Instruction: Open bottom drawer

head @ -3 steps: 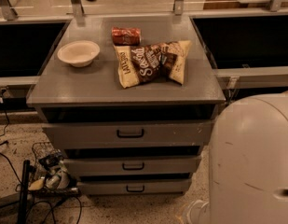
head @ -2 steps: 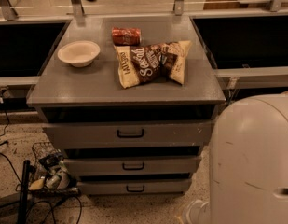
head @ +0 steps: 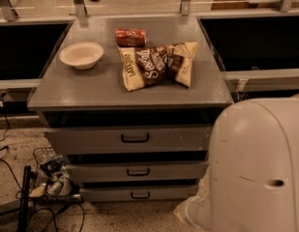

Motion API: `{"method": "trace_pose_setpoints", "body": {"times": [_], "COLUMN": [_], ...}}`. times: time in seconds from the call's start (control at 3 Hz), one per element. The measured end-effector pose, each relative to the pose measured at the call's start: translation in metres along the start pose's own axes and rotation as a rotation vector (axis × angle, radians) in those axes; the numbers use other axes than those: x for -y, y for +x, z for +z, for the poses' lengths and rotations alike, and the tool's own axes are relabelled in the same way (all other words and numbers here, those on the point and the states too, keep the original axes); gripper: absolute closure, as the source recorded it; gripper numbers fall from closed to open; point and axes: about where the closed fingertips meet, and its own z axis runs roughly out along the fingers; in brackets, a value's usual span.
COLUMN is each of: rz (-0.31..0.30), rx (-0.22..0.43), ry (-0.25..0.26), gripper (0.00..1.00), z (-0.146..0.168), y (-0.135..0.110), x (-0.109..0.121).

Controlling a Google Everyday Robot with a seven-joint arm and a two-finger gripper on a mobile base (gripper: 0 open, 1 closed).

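Note:
The grey cabinet [head: 129, 88] stands in the middle of the camera view with three drawer fronts stacked below its top. The bottom drawer [head: 105, 194] is the lowest and slimmest front, with a small black bar handle [head: 140, 195]; it sits pushed in, close to the floor. Above it are the middle drawer [head: 100, 171] and the tall top drawer [head: 86, 140]. My gripper is in view, low by the bottom drawer. My white arm housing [head: 258, 168] shows at the lower right, in front of the cabinet's right corner, hiding the right ends of the drawers.
On the cabinet top lie a white bowl [head: 81, 55], a red can [head: 130, 36] and a snack bag [head: 156, 65]. Dark bins flank the cabinet left and right. A wire basket with clutter [head: 52, 178] and cables lie on the floor at the lower left.

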Motion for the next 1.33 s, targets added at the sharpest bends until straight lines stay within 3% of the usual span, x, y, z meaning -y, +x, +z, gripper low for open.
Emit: {"method": "trace_pose_setpoints", "body": {"times": [0.67,1.0,1.33], "rz": [0.000,0.000,0.000], "rx": [-0.034,-0.034,-0.034], "ry": [-0.012,-0.012,-0.012], "gripper": [0.98,0.76,0.45], "z": [0.035,0.035,0.035], "y": [-0.015,-0.015,-0.015], "x": [0.012,0.012,0.012]}}
